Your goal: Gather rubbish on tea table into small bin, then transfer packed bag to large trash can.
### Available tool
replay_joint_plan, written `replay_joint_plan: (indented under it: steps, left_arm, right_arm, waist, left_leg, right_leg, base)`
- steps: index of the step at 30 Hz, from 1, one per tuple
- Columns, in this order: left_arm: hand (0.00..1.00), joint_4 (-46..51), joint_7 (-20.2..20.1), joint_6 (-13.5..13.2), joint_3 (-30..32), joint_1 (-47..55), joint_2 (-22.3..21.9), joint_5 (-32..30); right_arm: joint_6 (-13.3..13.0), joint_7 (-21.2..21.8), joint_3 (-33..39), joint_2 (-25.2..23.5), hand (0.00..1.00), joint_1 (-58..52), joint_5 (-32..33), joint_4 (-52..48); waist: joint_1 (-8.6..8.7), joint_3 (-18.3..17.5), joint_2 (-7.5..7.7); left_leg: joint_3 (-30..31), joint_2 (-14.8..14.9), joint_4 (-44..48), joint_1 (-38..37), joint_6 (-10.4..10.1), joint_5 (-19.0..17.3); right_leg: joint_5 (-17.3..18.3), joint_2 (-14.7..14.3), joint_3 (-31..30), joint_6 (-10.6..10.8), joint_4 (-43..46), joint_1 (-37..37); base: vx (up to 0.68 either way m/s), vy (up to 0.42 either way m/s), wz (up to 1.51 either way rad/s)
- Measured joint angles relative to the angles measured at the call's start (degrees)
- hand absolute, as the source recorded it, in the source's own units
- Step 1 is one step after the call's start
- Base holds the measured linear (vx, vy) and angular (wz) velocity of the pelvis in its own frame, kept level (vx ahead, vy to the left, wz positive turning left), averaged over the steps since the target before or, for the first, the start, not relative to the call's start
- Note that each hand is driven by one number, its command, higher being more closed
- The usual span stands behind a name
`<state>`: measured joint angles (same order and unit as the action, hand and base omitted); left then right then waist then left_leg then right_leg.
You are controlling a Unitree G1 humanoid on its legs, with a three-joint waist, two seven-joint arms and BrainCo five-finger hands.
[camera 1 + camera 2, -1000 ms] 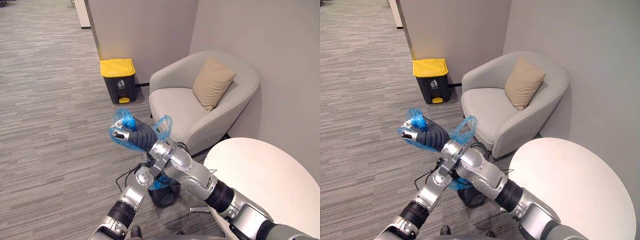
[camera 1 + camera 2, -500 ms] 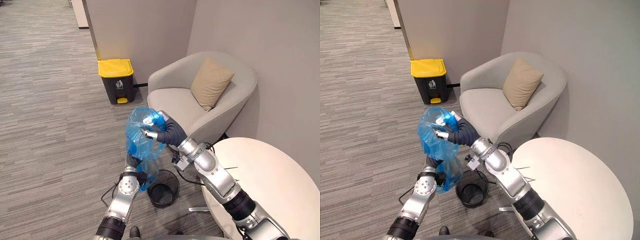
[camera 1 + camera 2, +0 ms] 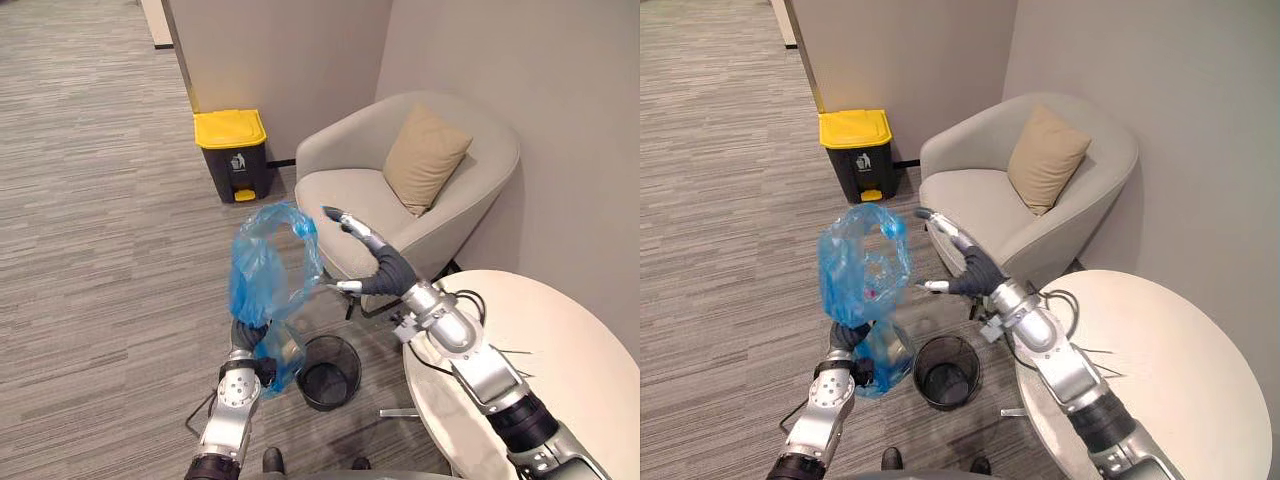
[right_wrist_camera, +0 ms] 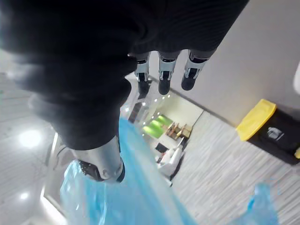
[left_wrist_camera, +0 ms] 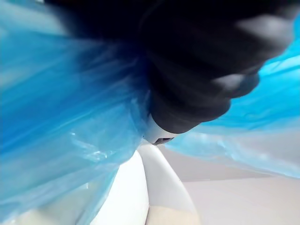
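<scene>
You see the armchair (image 3: 400, 190) at upper right, the tea table (image 3: 560, 370) lower right and the large trash can (image 3: 233, 150) upper left. At centre, the blue bag (image 3: 265, 270) rises above the small bin (image 3: 328, 398), bunched around your left hand (image 3: 246, 333), whose grip cannot be told. Your right hand (image 3: 372, 258) is spread open just beside it.

Bag (image 3: 262, 270): thin translucent plastic, crinkled, glossy. Bin (image 3: 328, 372), 6 o'clock: black wire mesh. Can (image 3: 235, 160), 11 o'clock: smooth plastic. Armchair (image 3: 345, 195), cushion (image 3: 425, 160): matt cloth. Table (image 3: 565, 340), 4 o'clock: smooth. Carpet (image 3: 90, 250): ribbed.

Grey carpet (image 3: 90, 200), beige armchair (image 3: 340, 195) (tan cushion (image 3: 425, 160))
</scene>
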<state>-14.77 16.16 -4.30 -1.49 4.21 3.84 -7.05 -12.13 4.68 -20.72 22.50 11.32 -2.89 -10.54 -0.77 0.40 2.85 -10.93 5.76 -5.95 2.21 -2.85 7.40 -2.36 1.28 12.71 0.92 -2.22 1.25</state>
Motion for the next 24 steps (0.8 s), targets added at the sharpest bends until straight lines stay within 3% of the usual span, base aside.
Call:
replay_joint_plan:
  steps: [4,11,16,24]
  left_arm:
    - [1.00,0.0,-0.1,-0.1,2.3,1.1,-0.2,0.4]
    - [1.00,-0.7,-1.8,-0.1,6.2,4.5,-0.8,1.2]
    - [1.00,-4.8,-4.2,-0.1,6.8,6.3,-0.7,1.4]
    - [1.00,-11.2,-7.6,0.0,8.7,7.6,-0.6,1.5]
  right_arm:
    - [-0.1,-0.2,4.5,-0.6,0.00,-5.2,0.0,0.0]
    - [0.1,-1.0,14.3,-9.3,0.00,-14.5,0.7,3.7]
    - [1.6,-0.8,17.9,-14.7,0.00,-18.3,3.1,15.4]
    - [3.9,-0.9,20.5,-17.7,0.00,-18.7,3.4,29.8]
  waist:
    - [0.03,0.2,-0.78]
    - [0.31,0.2,-1.42]
    - [0.85,0.3,-1.46]
    - [1.43,0.9,-2.43]
  left_leg:
    - [0.0,0.0,0.0,0.0,0.0,0.0]
    - [0.2,0.2,0.0,0.1,-0.4,-0.3]
    - [1.0,0.0,0.0,0.5,-0.4,-0.3]
    - [1.4,-0.1,0.0,0.2,-0.7,-0.5]
  right_leg:
    - [0.1,0.0,0.0,0.0,0.0,0.0]
    - [0.0,0.0,0.1,0.0,-0.5,0.0]
    - [0.0,0.0,1.0,0.0,-1.0,-0.1]
    - [0.0,-0.1,1.4,0.0,-1.6,-1.1]
  base:
    - [0.00,0.000,0.00]
    - [0.00,0.000,0.01]
    - [0.01,0.005,0.08]
    - [0.02,0.006,0.02]
